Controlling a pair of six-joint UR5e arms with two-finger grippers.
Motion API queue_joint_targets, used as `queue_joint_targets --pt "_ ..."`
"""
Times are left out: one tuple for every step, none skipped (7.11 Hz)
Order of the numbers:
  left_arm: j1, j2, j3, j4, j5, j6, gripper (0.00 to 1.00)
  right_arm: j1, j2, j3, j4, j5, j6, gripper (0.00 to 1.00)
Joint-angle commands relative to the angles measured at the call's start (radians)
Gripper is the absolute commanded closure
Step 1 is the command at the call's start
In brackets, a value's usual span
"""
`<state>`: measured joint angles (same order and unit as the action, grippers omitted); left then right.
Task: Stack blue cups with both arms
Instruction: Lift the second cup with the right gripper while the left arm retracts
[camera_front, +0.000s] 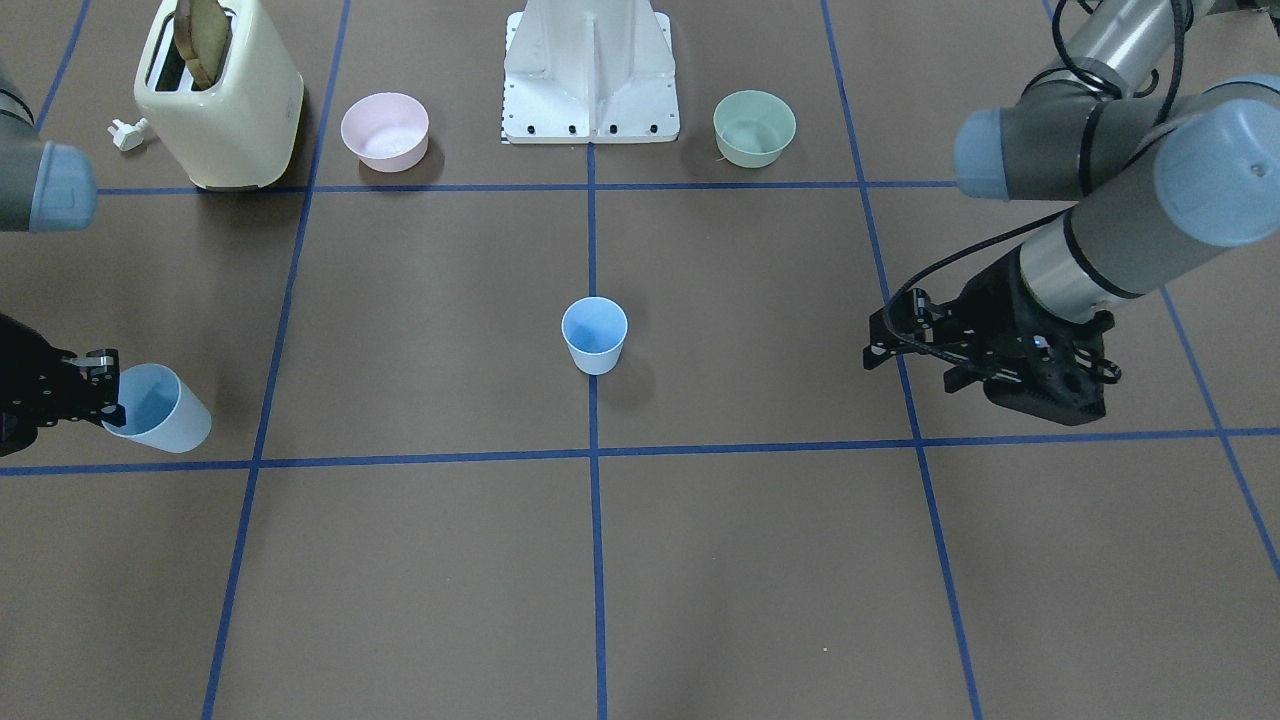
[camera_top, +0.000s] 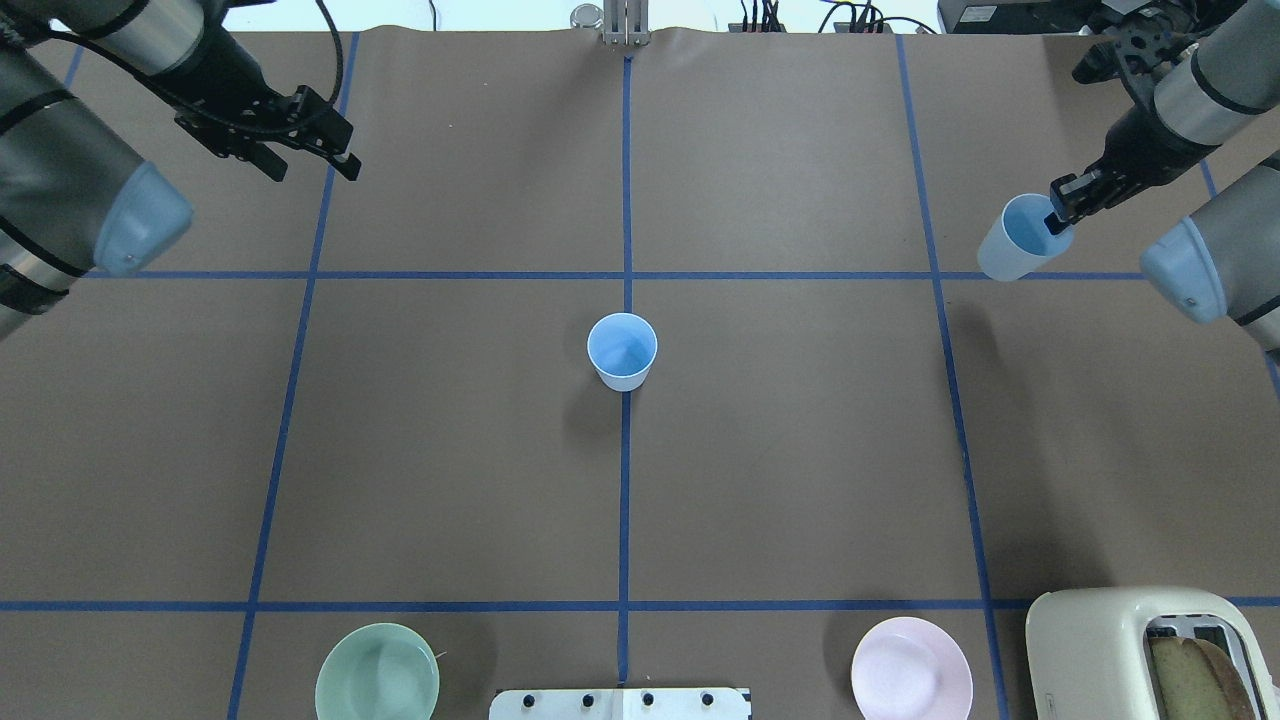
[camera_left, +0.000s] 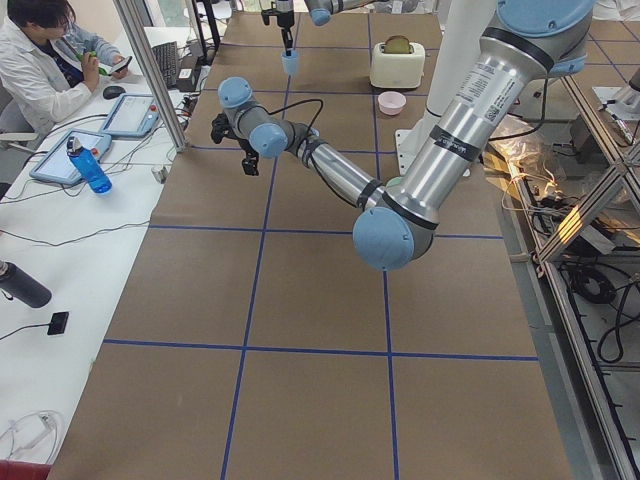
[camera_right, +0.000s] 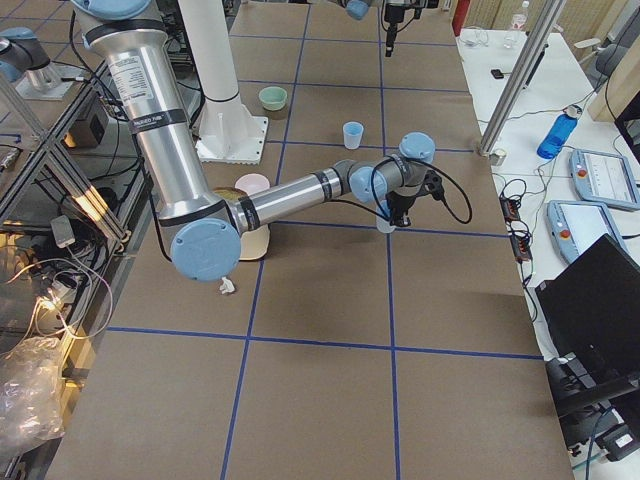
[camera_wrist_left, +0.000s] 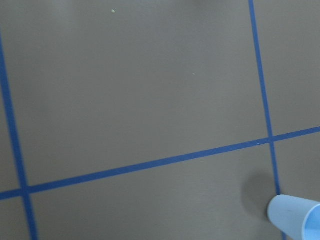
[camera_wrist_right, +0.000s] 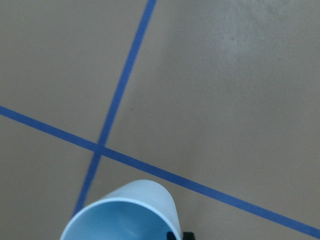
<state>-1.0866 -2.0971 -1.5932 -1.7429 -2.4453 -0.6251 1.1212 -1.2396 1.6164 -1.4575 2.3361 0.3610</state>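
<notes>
One blue cup (camera_front: 594, 335) stands upright at the table's centre, on the middle blue line; it also shows in the overhead view (camera_top: 622, 350) and at the lower right of the left wrist view (camera_wrist_left: 295, 215). My right gripper (camera_top: 1060, 215) is shut on the rim of the second blue cup (camera_top: 1015, 243) and holds it tilted above the table at the far right side. That cup also shows in the front view (camera_front: 160, 408) and the right wrist view (camera_wrist_right: 125, 215). My left gripper (camera_top: 312, 165) is open and empty over the far left of the table, well apart from the centre cup.
A cream toaster (camera_front: 225, 100) with toast in it, a pink bowl (camera_front: 385, 130) and a green bowl (camera_front: 754, 127) stand along the robot's edge, either side of the white base (camera_front: 590, 75). A small white plug (camera_front: 128, 133) lies beside the toaster.
</notes>
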Motion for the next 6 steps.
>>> queue_joint_targets --pt "-0.096 0.052 0.001 0.127 0.000 0.274 0.03 -0.073 0.060 0.063 -0.018 0.000 0.176 0.90" --pt "-0.128 0.060 0.007 0.202 0.011 0.417 0.02 -0.114 0.110 0.068 -0.018 -0.001 0.287 0.90" --pt "-0.156 0.089 0.015 0.223 0.012 0.503 0.02 -0.157 0.144 0.086 -0.018 -0.006 0.382 0.90" --pt "-0.168 0.126 0.013 0.215 0.012 0.527 0.02 -0.191 0.176 0.114 -0.020 -0.011 0.483 0.90" --pt "-0.168 0.168 0.010 0.209 0.011 0.565 0.02 -0.230 0.205 0.140 -0.020 -0.018 0.584 0.90" --pt "-0.185 0.195 0.013 0.210 0.009 0.608 0.02 -0.268 0.248 0.142 -0.038 -0.035 0.652 0.90"
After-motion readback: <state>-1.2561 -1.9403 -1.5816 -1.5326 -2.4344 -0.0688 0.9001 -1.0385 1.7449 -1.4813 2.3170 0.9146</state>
